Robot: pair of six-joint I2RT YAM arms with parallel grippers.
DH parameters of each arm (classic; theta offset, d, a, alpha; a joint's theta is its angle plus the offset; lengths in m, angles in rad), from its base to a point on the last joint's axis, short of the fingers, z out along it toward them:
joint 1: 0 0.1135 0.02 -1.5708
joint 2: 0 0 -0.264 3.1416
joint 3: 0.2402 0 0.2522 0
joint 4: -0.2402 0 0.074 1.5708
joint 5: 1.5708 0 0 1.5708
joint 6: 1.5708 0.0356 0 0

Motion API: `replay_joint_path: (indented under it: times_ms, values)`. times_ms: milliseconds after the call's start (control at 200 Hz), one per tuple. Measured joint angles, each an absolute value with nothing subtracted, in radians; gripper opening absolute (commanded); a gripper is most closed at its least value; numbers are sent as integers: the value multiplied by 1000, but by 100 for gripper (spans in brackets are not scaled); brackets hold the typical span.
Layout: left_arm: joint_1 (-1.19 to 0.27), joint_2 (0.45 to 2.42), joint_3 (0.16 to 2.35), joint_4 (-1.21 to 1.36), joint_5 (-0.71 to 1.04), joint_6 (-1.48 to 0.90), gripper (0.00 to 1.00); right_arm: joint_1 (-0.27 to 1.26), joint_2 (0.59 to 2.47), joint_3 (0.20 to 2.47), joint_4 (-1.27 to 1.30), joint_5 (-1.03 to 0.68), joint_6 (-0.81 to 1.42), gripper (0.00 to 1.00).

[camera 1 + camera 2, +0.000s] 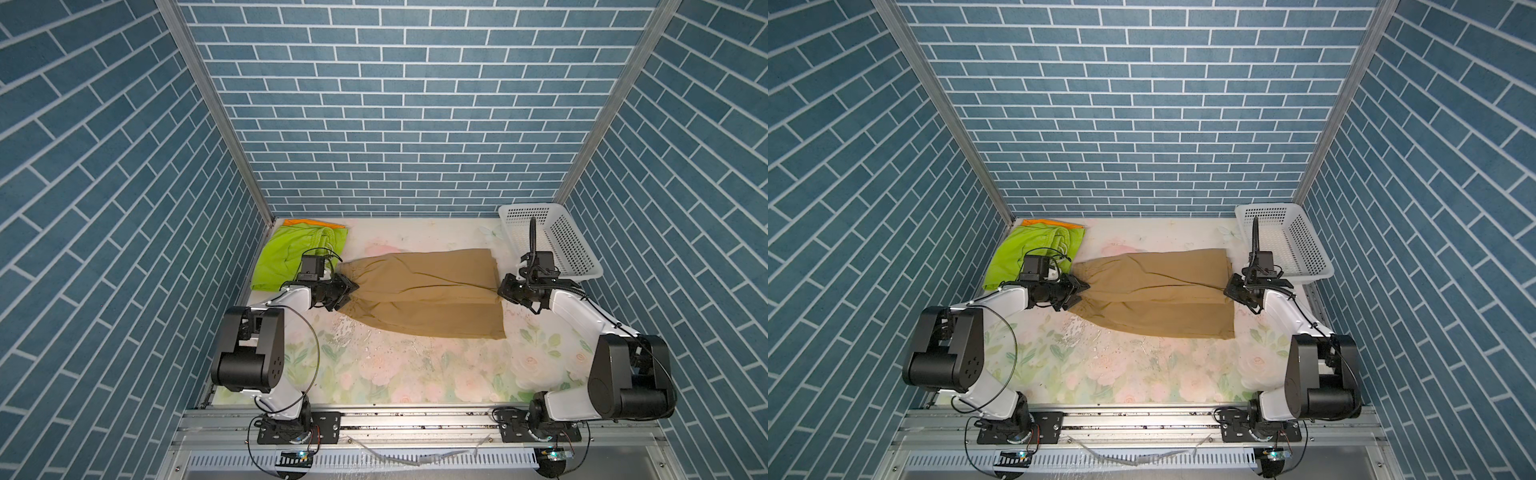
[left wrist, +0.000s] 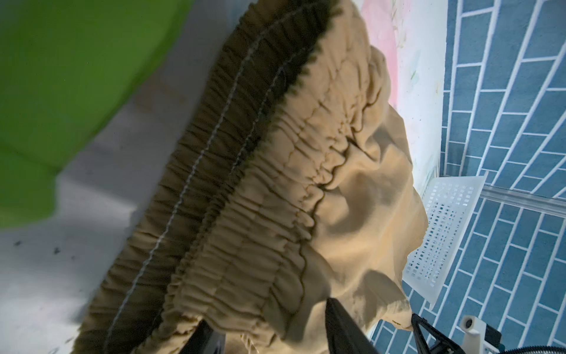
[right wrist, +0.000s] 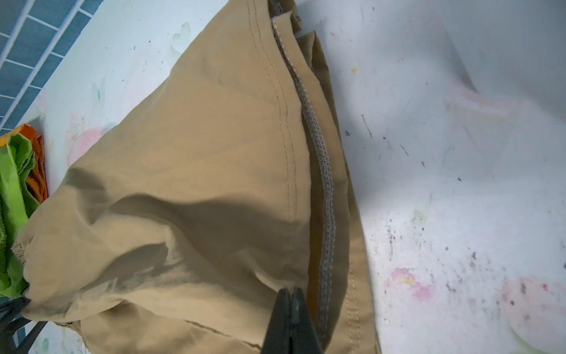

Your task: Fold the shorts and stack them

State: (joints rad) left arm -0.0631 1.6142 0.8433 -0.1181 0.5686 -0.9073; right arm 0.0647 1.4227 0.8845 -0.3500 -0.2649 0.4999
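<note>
On the worktop (image 1: 415, 374) the tan shorts (image 1: 424, 291) lie spread. Beside their waistband lie the lime green shorts (image 1: 282, 257), over the orange shorts (image 1: 316, 223). The right end effector (image 1: 500, 291) is clamped on the tan hem. The left end effector (image 1: 352, 289) straddles the waistband; whether it grips, I cannot tell.

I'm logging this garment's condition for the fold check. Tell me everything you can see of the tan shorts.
The tan shorts are thin, matte woven cloth with stitched hems, spread across the middle of the floral table. Their gathered elastic waistband lies toward the left arm and both legs toward the right. A crease runs lengthwise between the grippers. The left gripper straddles the waistband, though whether it grips is unclear. The right gripper is pinched shut on a leg hem.
</note>
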Motion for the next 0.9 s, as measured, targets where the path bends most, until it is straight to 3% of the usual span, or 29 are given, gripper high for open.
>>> replay_joint_path:
  times_ms: [140,250,400,450,550,635,900]
  values:
    - [-50,1614,805,-93,558,-925,56,65,1422,884,-352,-265,499,0]
    - [-44,1613,762,-43,545,-954,49,65,1421,884,-352,-265,499,0]
    - [-41,1612,727,31,534,-1010,16,67,1408,884,-351,-270,499,0]
    - [-42,1612,728,50,535,-1008,10,69,1400,884,-351,-275,499,0]
    - [-41,1612,736,66,531,-1017,8,72,1387,884,-351,-282,497,0]
    - [-41,1612,751,65,526,-1017,0,72,1381,884,-352,-284,496,0]
    - [-38,1557,795,-9,524,-972,0,72,1310,884,-381,-290,492,0]
